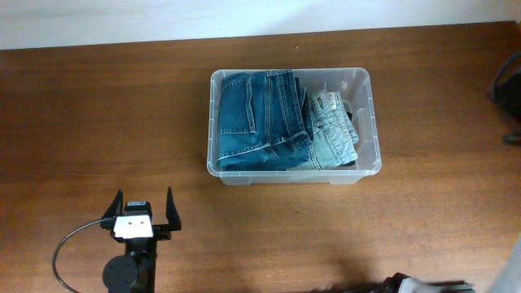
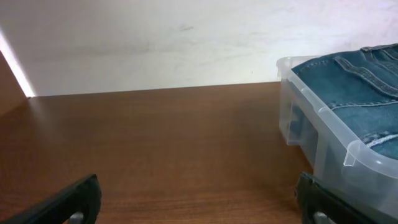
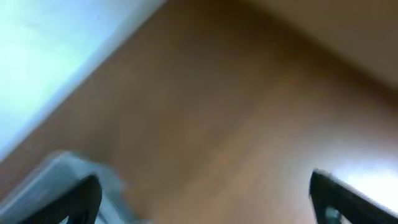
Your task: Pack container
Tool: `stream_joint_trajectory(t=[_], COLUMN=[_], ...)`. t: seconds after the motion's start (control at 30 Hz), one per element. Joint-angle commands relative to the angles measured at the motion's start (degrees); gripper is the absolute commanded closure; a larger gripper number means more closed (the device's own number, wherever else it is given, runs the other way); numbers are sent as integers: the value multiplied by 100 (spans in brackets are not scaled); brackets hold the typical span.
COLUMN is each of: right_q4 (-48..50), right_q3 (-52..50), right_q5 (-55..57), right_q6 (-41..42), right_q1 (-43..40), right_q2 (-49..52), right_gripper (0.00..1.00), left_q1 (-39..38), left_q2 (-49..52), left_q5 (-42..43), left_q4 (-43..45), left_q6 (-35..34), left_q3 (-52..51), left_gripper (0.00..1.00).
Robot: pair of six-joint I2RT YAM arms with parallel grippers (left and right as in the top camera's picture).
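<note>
The container point(image 1: 293, 177) stands toward the far edge of the desk point(image 1: 98, 122), with folded jeans point(image 1: 256, 118) inside. The left claw point(image 1: 145, 195) and the right claw point(image 3: 205, 190) are wide and empty. I think it is best to come down straight and press the jeans flat.

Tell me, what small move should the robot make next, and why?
Probably just park the right end effector: it is open and empty, apart from the container, where dark blue jeans and lighter jeans already lie folded.

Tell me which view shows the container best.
Overhead: the whole container, rim and folded jeans inside, is visible. Left wrist catches only one corner and wall; right wrist is too blurred to tell.
</note>
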Motion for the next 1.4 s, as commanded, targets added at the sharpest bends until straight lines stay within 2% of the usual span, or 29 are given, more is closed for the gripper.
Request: stream_joint_trajectory(t=[0.0,0.17,0.33,0.47,0.67,1.03,1.2,1.37], right_q4=[844,2612,3930,4964,5947,6234,6566,6924], right_q3=[-1178,-3512,-5716,-7257,-8964,-10041,-10268,-10415], right_q5=[-199,-197,-199,-201,-205,-164,-181,-181], right_q6=[85,59,63,61,63,39,-35,-448], right_q1=[673,1429,1759,1932,2212,2857,2846,2846], right_q2=[-1106,-2743,-4310,-5460,-6837,-7943,-7945,-7945], right_gripper=[2,1,2,2,2,2,2,2], left_q1=[35,35,35,35,35,35,35,35], left_q2=[-48,-48,-48,-48,-48,-48,-48,-48], left_q5=[-42,-42,-42,-42,-42,-42,-42,-42], left_q4=[-20,-20,-20,-20,-20,-20,-20,-20], left_q6=[90,90,90,90,90,90,90,90], left_q3=[-28,-28,-28,-28,-28,-28,-28,-28], left_gripper=[0,1,1,1,1,0,1,1])
